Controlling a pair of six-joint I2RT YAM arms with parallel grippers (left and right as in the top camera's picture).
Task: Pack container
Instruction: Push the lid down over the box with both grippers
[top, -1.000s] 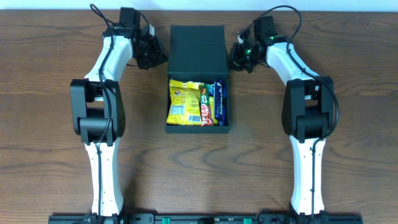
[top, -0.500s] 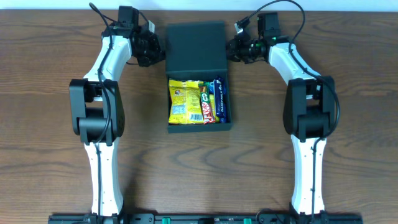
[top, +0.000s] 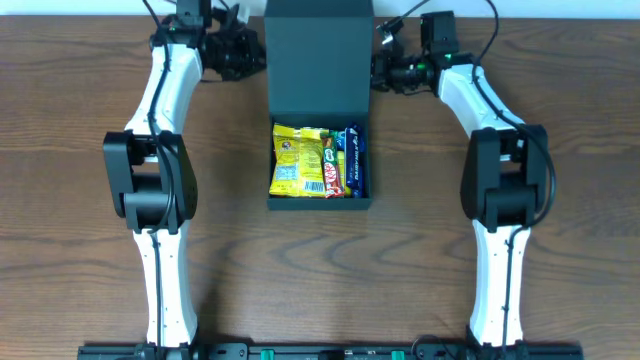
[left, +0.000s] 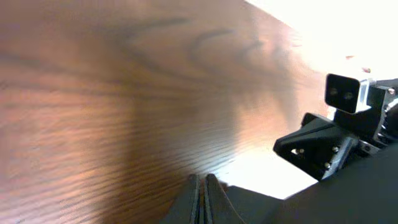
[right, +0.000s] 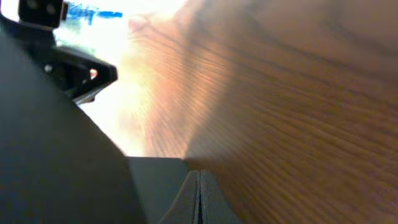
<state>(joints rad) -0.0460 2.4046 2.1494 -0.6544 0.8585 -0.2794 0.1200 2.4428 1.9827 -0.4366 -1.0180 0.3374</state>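
The container (top: 368, 170), a dark teal-black box, lies open mid-table. It holds a yellow snack packet (top: 296, 160), a red bar (top: 329, 172) and a blue bar (top: 357, 160). Its flap lid (top: 318, 55) is raised off the table at the far end. My left gripper (top: 256, 60) is shut at the lid's left edge, and my right gripper (top: 381, 70) is shut at its right edge. In the left wrist view the closed fingers (left: 202, 190) sit beside the dark lid (left: 348, 199). In the right wrist view the closed fingers (right: 199, 183) touch the lid (right: 56, 155).
The wooden table (top: 80, 200) surrounds the box. Both arm bases stand at the near edge, left (top: 165, 300) and right (top: 495, 300). The right arm's camera housing (left: 345, 93) shows across the lid in the left wrist view.
Both grippers have moved toward the far edge and upward. The lid has swung up from lying flat on the table and now looms larger under the overhead camera.
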